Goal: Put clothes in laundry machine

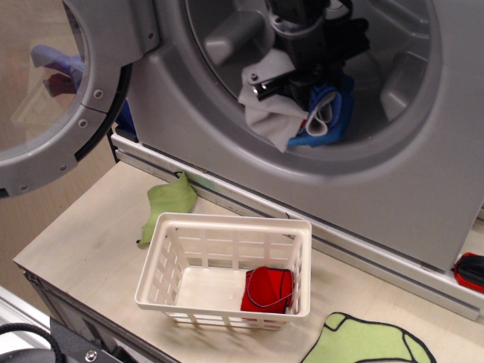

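Note:
My gripper [302, 85] is inside the round opening of the silver-grey laundry machine [393, 174], shut on a white garment [271, 113] and a blue garment with grey lining [333, 113]. Both hang from it just above the lower rim of the drum. A red garment [267, 290] lies in the white basket [181, 249]. A lime-green garment [168, 203] lies on the counter left of the basket. Another lime-green one [367, 340] lies at the front right.
The machine's round glass door [53, 98] stands open at the left. A red and black object [470, 271] sits at the right edge. The wooden counter [83, 249] ends at its front left edge.

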